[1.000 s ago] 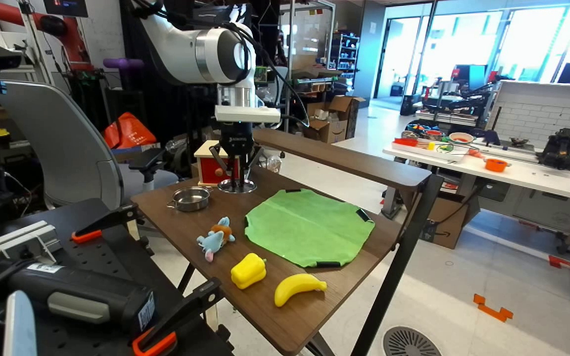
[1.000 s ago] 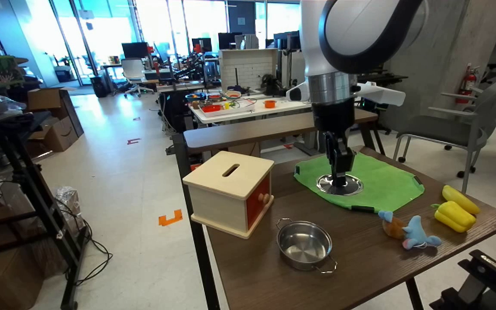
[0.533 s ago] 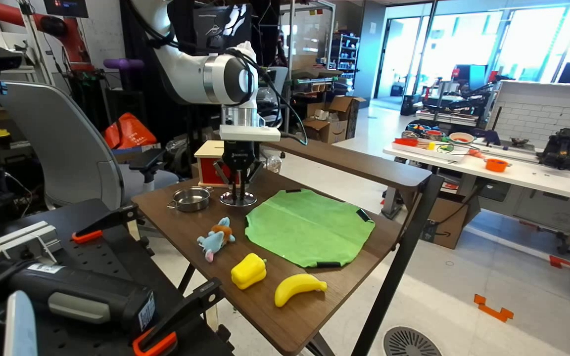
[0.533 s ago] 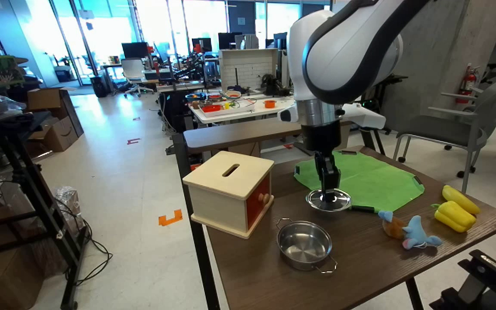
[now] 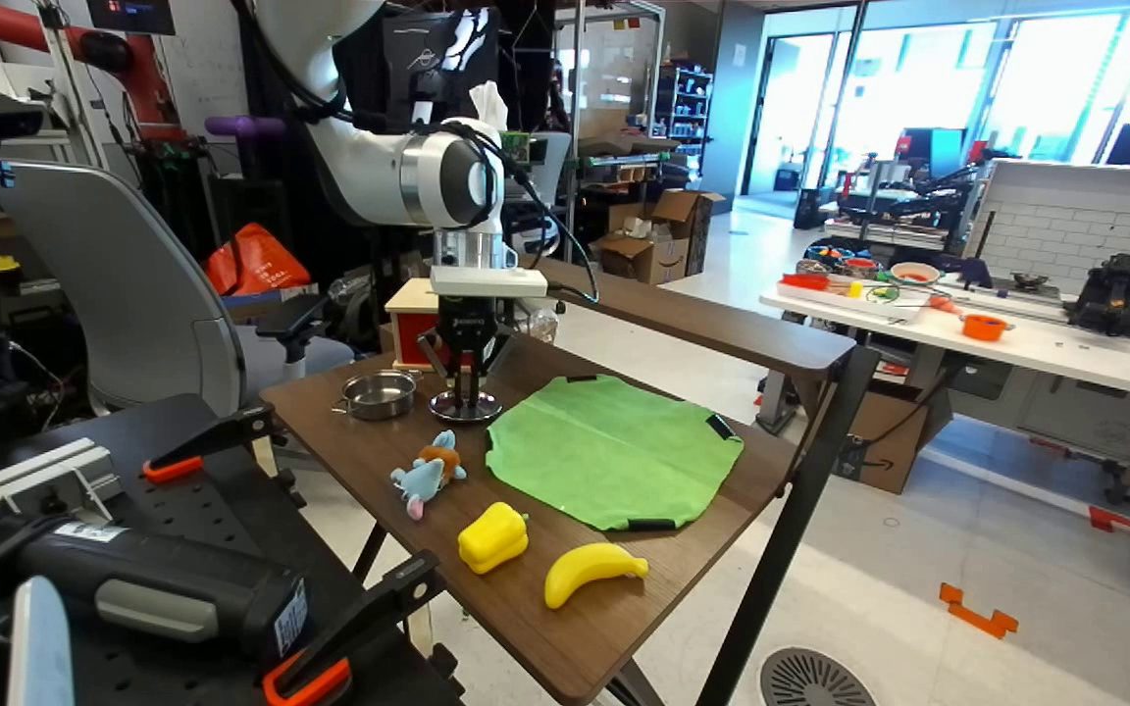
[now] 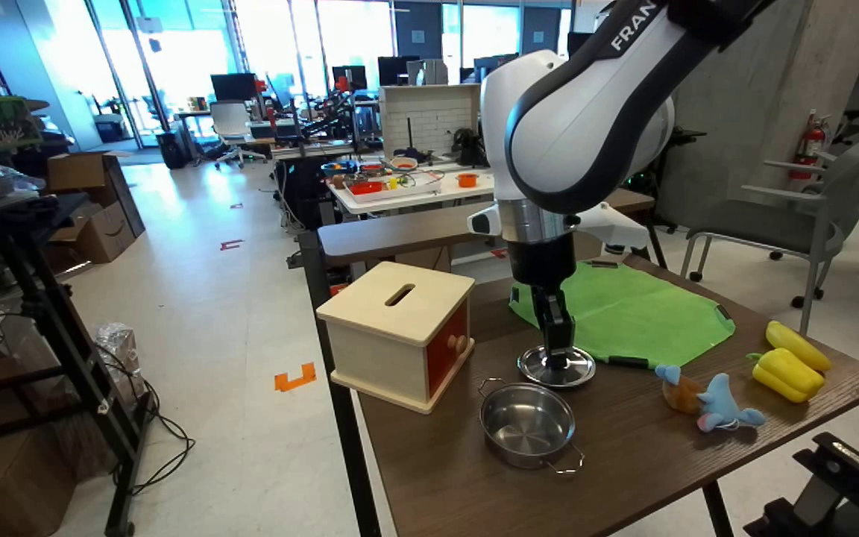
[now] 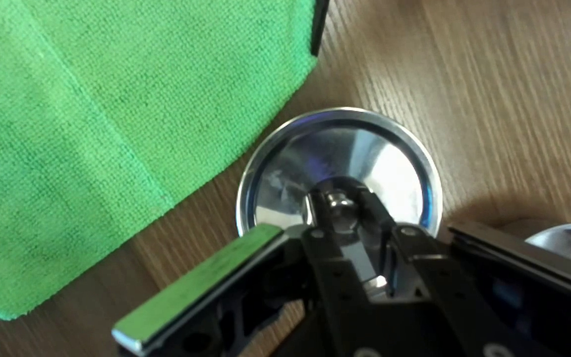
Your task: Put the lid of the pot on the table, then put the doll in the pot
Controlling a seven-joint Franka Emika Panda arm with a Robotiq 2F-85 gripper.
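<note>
Leftmost on the table [image 6: 638,455] in an exterior view I have the pale wooden box [image 6: 385,362] with its red front and wooden knob. Next comes the pot [image 6: 526,429], upright, its two wire handles sticking out and its shiny inner floor in plain sight. Just beside it, on the far side, my pincer [image 6: 558,361] points straight down with its fingers drawn in on either side of the knob of the lid [image 6: 582,367], so I have that in my grip; the lid is level and low, though from here I can't tell whether its rim touches the table. The green mat [image 6: 646,313] lies flat just beyond it. Further right the doll [image 6: 720,404], light blue and brown with a bit of pink, lies on the table near the mat, apart from the pot. Last come the yellow pepper [image 6: 787,375] and, beyond it, the yellow banana [image 6: 797,345], near each other but apart.
</note>
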